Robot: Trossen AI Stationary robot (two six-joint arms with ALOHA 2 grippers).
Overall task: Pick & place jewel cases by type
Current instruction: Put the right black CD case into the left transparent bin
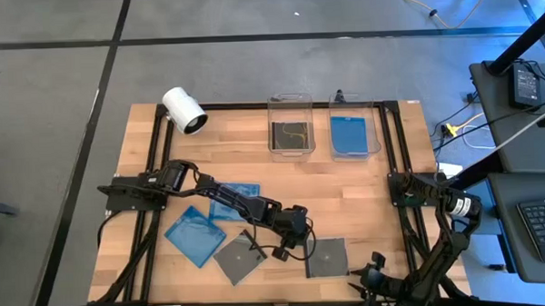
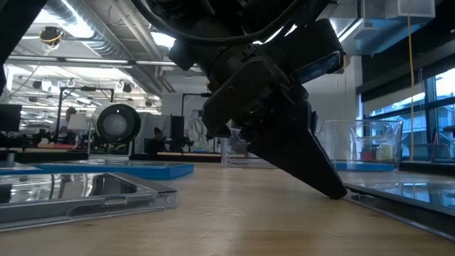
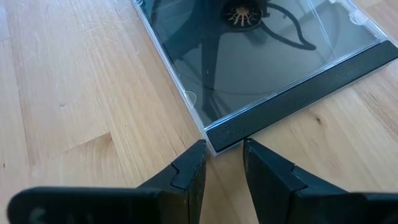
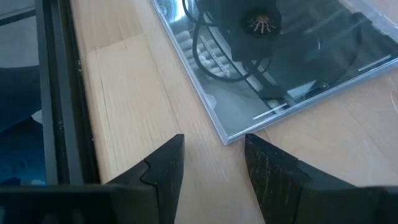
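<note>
Parked at the near right edge: right gripper (image 1: pixel 372 278), fingers parted, empty. Left gripper (image 1: pixel 298 247), slightly open, just left of a dark case (image 1: pixel 328 257), gripping nothing.

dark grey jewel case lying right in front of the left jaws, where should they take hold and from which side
Probably the near corner of the flat dark grey plastic jewel case, where the ribbed black spine edge ends. It lies flat on the wooden table, so only its thin edges offer purchase. The left gripper is low, jaws slightly apart and lined up on that corner; come in level from there.
</note>
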